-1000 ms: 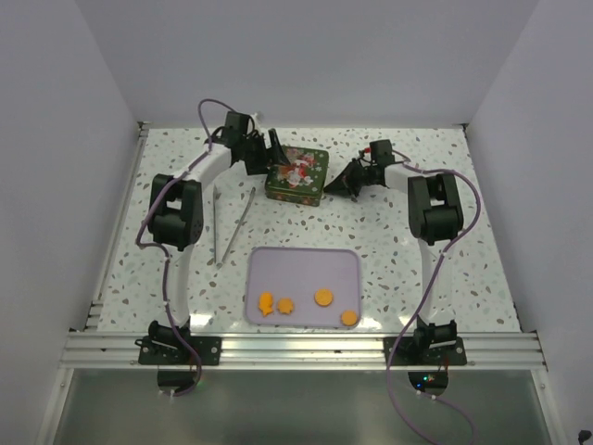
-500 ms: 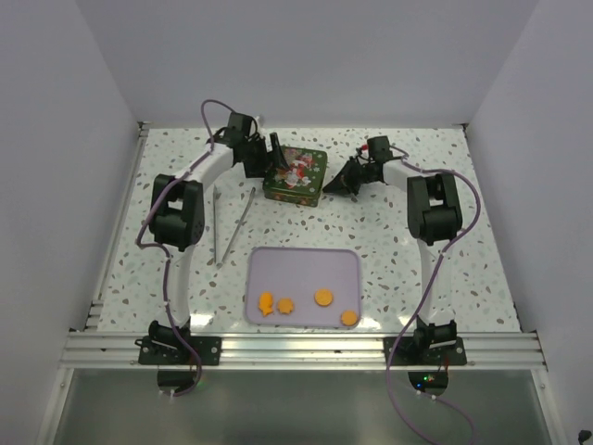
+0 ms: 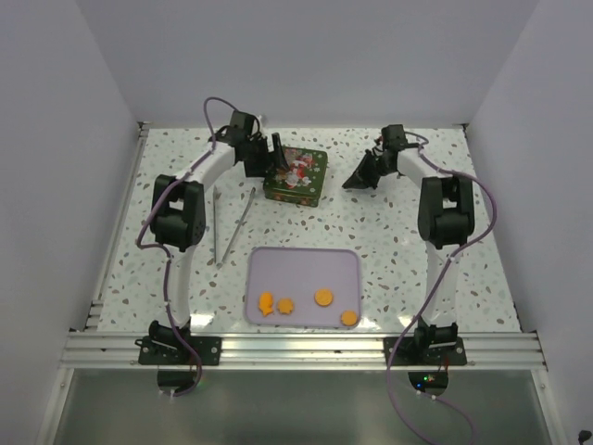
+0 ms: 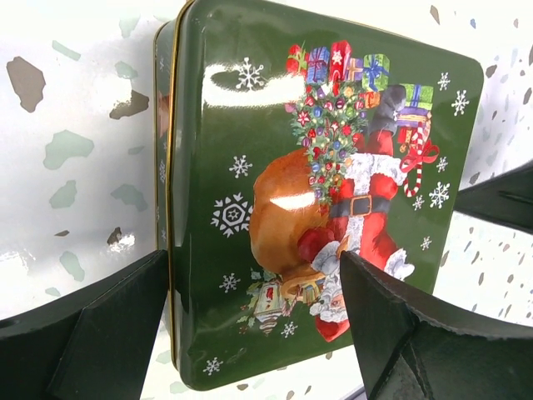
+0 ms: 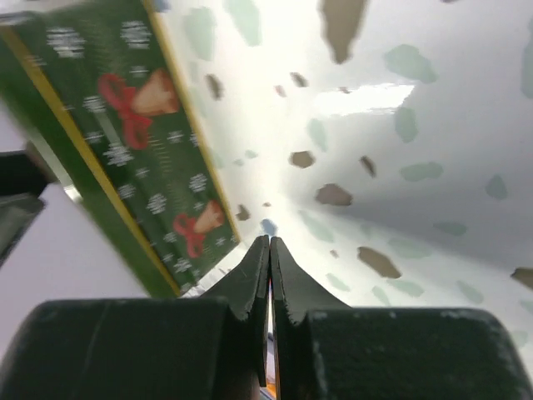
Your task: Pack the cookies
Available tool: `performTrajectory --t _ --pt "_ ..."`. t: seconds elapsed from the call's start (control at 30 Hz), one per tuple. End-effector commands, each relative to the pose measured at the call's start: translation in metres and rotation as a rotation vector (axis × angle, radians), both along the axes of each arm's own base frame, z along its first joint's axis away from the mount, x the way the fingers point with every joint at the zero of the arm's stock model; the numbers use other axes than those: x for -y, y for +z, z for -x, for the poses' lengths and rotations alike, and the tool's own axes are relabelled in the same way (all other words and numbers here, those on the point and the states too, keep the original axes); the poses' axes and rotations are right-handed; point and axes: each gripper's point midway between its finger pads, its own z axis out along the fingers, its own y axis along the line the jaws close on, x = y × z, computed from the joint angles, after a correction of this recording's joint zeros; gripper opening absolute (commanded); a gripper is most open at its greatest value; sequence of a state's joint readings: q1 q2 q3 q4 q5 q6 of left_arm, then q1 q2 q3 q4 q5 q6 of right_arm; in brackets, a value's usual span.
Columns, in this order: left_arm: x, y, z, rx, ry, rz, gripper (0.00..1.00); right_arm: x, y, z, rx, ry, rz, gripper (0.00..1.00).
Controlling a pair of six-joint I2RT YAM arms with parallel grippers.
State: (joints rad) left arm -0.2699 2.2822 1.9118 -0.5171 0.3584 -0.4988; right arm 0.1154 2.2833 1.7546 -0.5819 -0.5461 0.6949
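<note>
The left arm reaches out to the far side of the table (image 3: 408, 241), elbow raised and wrist bent down over the left edge of the green Christmas tin (image 3: 298, 173). The left gripper (image 3: 275, 154) is spread wide and holds the tin. In the wrist view one finger (image 4: 108, 333) sits just outside the tin's left wall, and the other lies over the Santa picture on the closed lid.

The right arm stretches along the right side, its forearm angled in toward the tin. The right gripper (image 3: 352, 182) points at the tin's right side but stays clear of it, low over the tabletop. Its fingers (image 5: 254, 275) are pressed together with nothing between them.

The cookies (image 3: 323, 297), four orange pieces, lie along the near part of the lavender tray (image 3: 306, 264), well apart from the tin and both grippers. Two thin metal sticks (image 3: 243, 218) lie left of the tray.
</note>
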Motion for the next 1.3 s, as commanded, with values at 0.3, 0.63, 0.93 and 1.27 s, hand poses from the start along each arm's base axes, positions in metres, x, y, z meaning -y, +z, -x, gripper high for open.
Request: performTrajectory --t 0.3,0.63,0.93,1.27 --pt "0.005 0.017 -0.002 0.049 -0.028 -0.044 0.87 -0.076 0.160 -0.037 0.385 0.074 -0.406 0.00" --pt "0.005 0.020 -0.001 0.055 -0.024 -0.049 0.87 -0.101 0.089 -0.007 0.182 0.107 -0.415 0.00" --pt "0.006 0.019 0.001 0.054 -0.025 -0.054 0.87 -0.088 0.043 0.013 0.072 0.098 -0.307 0.00" --pt "0.006 0.021 -0.002 0.061 -0.027 -0.054 0.87 -0.087 0.044 0.012 0.064 0.094 -0.293 0.00"
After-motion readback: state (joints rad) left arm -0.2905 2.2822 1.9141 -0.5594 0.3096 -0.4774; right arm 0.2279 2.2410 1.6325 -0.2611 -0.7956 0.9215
